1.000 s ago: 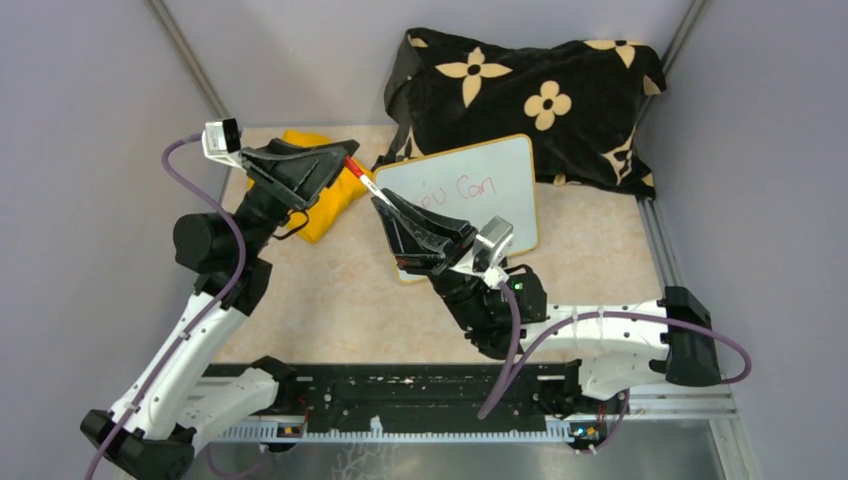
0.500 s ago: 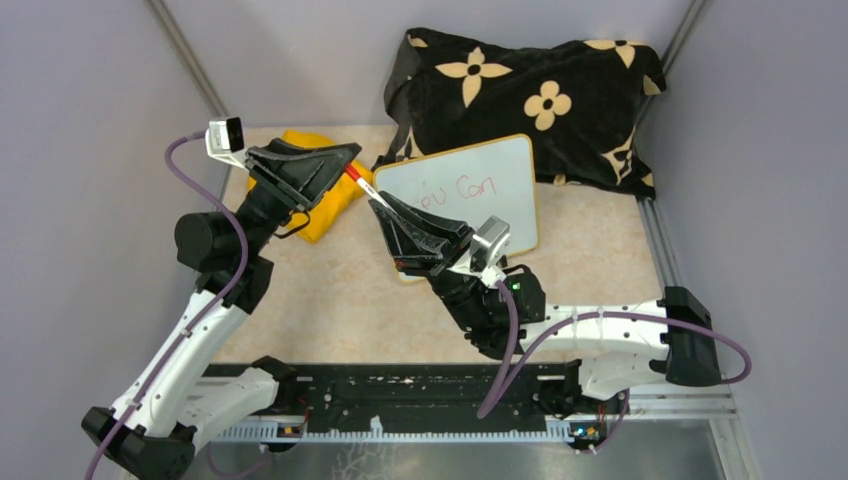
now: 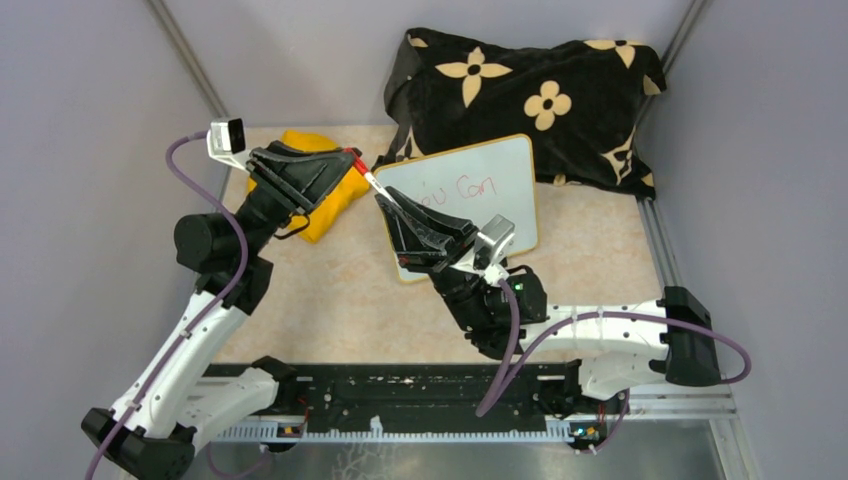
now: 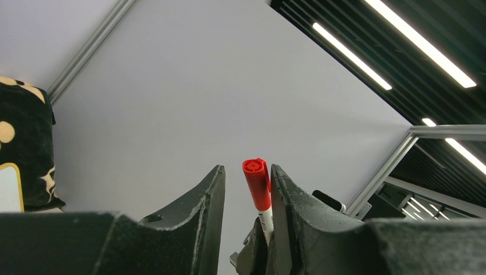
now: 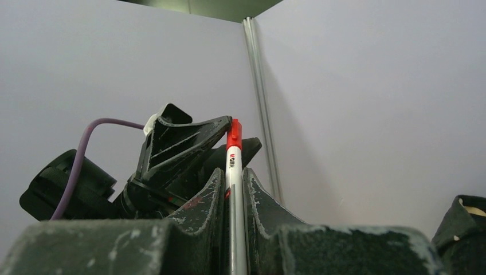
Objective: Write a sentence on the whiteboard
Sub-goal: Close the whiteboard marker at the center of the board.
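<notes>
Shows a black cushion with tan flowers [image 3: 530, 95] just behind the whiteboard [image 3: 505, 215]. On the whiteboard, the sentence [image 3: 465, 188] in red, only "u Can" readable. Left of the whiteboard, a yellow cloth [image 3: 322, 212]. At the whiteboard's left edge, right claw [image 3: 385, 203] clamped tight on a marker [image 3: 374, 184]; left claw [image 3: 350, 160] narrowly parted around its red cap [image 4: 256, 182], touching one finger only.

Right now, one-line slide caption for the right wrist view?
Close-up: right claw holds the marker upright; left claw, jaws apart, brackets its red cap.
</notes>
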